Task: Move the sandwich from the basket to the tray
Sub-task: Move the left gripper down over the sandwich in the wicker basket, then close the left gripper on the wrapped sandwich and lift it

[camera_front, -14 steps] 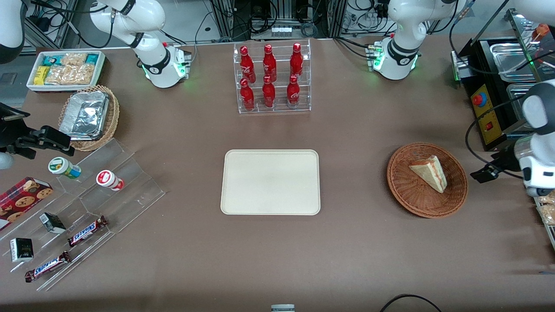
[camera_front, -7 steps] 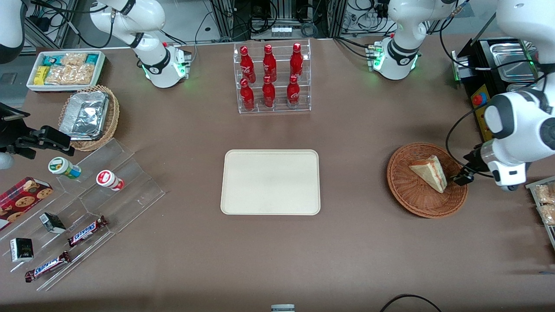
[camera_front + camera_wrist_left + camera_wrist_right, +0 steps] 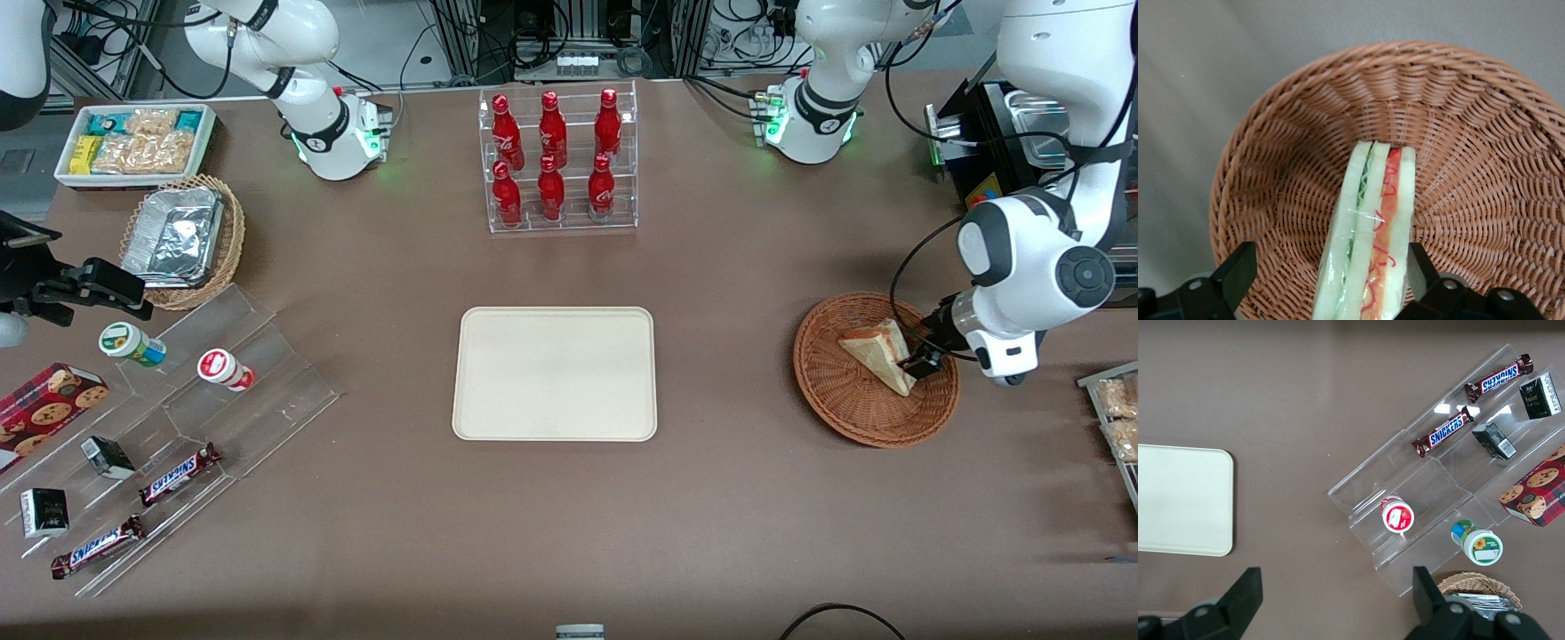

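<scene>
Snack bin (image 3: 135, 142): white, holding packets, at the parked arm's end of the table, farther from the front camera than the foil tray.
Foil tray (image 3: 173, 236): crinkled, sitting in a tan wicker basket (image 3: 227, 244).
Acrylic steps (image 3: 267, 373): clear tiers nearer the camera than the foil tray; two small cups (image 3: 133, 344) lie on them, with two Snickers bars (image 3: 178, 474) and small dark boxes on the lower tiers, and a cookie box (image 3: 44, 409) at the edge.
Bottle rack (image 3: 558, 160): clear stand with six red bottles in two rows, farther from the camera than the tray.
Tray (image 3: 555, 373): cream, flat, mid-table, nothing on it; its corner also shows in the right wrist view (image 3: 1178, 500).
Basket (image 3: 853, 409): reddish-brown wicker, toward the working arm's end, well apart from the tray; the wrist view shows its woven wall (image 3: 1458, 107).
Sandwich (image 3: 876, 351): lies in the basket, not on the tray; in the wrist view its cut edge (image 3: 1371, 240) shows white bread with green and red layers, under clear wrap.
Gripper (image 3: 916, 363): low over the basket at the sandwich's wide end.
Jaws: spread wide, one finger (image 3: 1238, 270) on each side of the sandwich, with a gap on at least one side; nothing is gripped.
</scene>
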Controlling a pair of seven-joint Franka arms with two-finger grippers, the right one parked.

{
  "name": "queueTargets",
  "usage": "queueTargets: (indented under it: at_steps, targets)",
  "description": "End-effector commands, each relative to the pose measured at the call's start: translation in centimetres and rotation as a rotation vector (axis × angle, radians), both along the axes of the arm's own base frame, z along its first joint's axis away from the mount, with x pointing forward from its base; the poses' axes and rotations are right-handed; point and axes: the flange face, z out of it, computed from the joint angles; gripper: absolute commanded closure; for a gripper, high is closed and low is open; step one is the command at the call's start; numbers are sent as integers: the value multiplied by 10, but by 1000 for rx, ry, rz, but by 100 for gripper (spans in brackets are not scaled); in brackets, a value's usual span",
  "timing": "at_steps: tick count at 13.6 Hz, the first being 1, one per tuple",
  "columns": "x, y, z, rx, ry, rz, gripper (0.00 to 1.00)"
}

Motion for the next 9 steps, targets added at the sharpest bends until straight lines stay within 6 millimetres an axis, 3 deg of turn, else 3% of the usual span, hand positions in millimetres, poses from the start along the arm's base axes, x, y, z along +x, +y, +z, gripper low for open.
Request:
queueTargets:
  at_steps: [1,9]
  targets:
    - [2,-15,0,-7,-16,4,0]
    - [-8,-32,-29,-3,28,-35,2]
